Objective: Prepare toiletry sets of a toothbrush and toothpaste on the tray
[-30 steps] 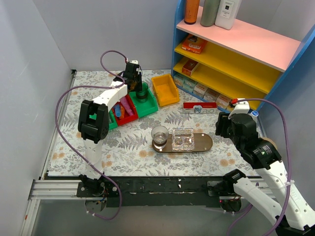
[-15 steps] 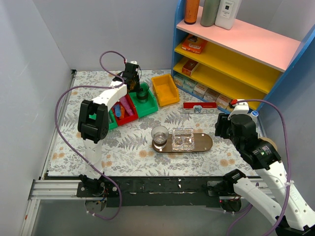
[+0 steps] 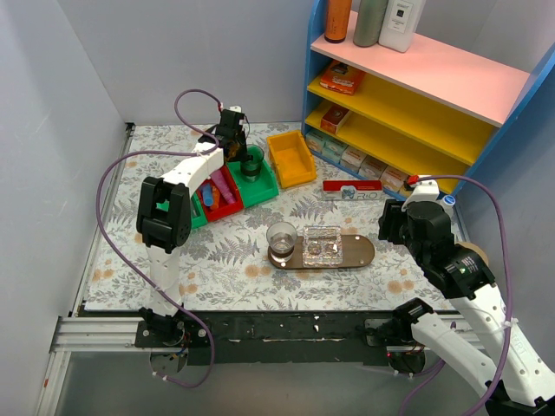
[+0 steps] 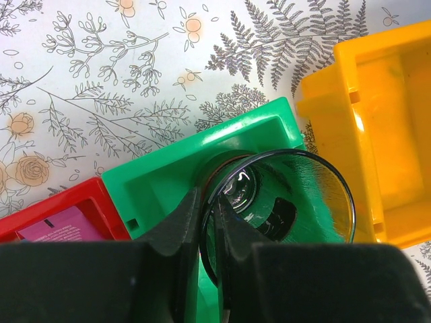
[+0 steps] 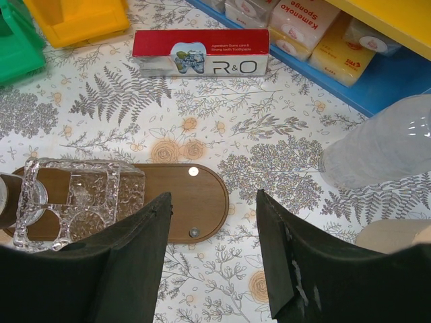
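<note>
My left gripper point(image 4: 210, 208) is shut on the rim of a clear glass cup point(image 4: 289, 195) over the green bin point(image 4: 168, 175); in the top view the gripper point(image 3: 241, 154) and cup point(image 3: 252, 159) are at the back of the table. A magenta-pink toothpaste tube point(image 4: 64, 225) lies in the red bin point(image 3: 224, 203), with a blue tube point(image 3: 208, 198) beside it. The dark wooden tray point(image 3: 360, 251) holds another glass cup point(image 3: 281, 238) and a clear glass holder point(image 3: 322, 244). My right gripper point(image 5: 212, 222) is open and empty above the tray's right end point(image 5: 202, 195). No toothbrush shows.
A yellow bin point(image 3: 290, 158) stands right of the green bin point(image 3: 258, 184). A red and white toothpaste box point(image 3: 351, 191) lies behind the tray. A blue shelf unit point(image 3: 408, 104) with packs and bottles fills the back right. A clear plastic bottle point(image 5: 384, 141) stands right of the tray.
My left gripper and the glass cup have stayed put over the green bin. The right arm has not moved.
</note>
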`<state>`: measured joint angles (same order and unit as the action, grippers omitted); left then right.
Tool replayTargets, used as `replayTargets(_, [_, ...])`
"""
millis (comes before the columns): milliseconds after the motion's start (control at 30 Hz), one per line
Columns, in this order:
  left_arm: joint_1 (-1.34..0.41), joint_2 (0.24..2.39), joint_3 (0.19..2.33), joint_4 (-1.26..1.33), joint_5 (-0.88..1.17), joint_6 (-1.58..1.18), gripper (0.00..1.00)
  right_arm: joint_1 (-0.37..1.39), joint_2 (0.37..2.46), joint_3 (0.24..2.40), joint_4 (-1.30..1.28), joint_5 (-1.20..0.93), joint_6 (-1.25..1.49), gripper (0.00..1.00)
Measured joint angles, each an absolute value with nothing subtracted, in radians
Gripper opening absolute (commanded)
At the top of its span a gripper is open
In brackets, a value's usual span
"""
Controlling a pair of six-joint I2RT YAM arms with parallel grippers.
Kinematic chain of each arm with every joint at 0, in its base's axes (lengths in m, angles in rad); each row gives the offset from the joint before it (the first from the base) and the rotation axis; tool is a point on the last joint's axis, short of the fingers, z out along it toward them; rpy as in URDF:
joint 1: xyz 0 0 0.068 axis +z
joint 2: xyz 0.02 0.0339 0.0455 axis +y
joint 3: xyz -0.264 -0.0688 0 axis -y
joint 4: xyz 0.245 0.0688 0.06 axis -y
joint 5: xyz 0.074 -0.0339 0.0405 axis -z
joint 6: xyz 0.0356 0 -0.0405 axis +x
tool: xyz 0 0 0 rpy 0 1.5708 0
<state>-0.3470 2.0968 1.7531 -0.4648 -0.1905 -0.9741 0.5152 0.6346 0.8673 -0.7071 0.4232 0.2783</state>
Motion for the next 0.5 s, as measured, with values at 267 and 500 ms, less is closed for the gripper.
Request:
replayTargets(267, [-0.347, 2.097, 1.757, -0.471, -0.189, -0.977, 0.00, 0.515, 0.634, 0.867, -0.707, 0.424, 0.285, 0.61])
replayTargets(500, [-0.348, 2.002, 1.631, -0.420, -0.160, -0.977, 0.00, 0.515, 0.628, 0.867, -0.707, 0.432, 0.285, 0.62])
